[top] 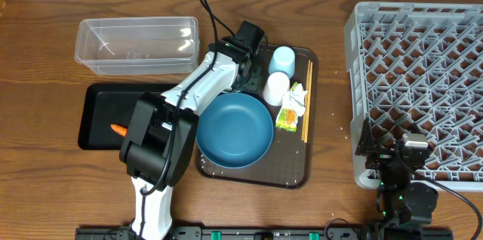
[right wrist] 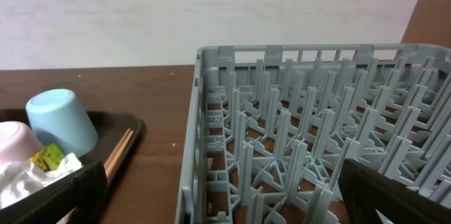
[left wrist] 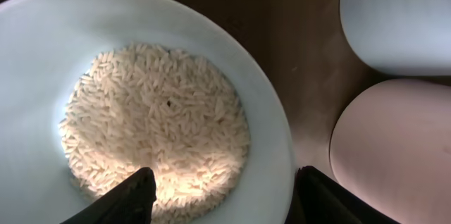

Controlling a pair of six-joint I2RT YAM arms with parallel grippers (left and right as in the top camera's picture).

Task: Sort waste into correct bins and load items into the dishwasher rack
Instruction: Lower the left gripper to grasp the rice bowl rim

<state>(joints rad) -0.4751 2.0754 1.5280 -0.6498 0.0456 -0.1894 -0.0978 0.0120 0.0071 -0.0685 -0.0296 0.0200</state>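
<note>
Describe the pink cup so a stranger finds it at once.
Start at the brown tray in the table's middle, holding the big blue plate. Two cups stand beyond the plate; the pink cup is the one nearer the plate, whitish, while the blue cup sits farther back.

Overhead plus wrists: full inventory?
rack: 1, grey, right
clear tub: 1, transparent, back left
black tray: 1, black, left
carrot: 1, orange, black tray
serving tray: 1, dark brown, centre
plate: 1, blue, serving tray
blue cup: 1, pale blue, behind plate
pink cup: 1, whitish, beside it
bowl: 1, pale blue, under left gripper
rice: heap, white, in bowl
wrapper: 1, green-yellow, right of plate
tissue: 1, white, by wrapper
chopsticks: 2, wooden, serving tray's right
left gripper: 1, black, open astride bowl rim
right gripper: 1, black, open by rack
</note>
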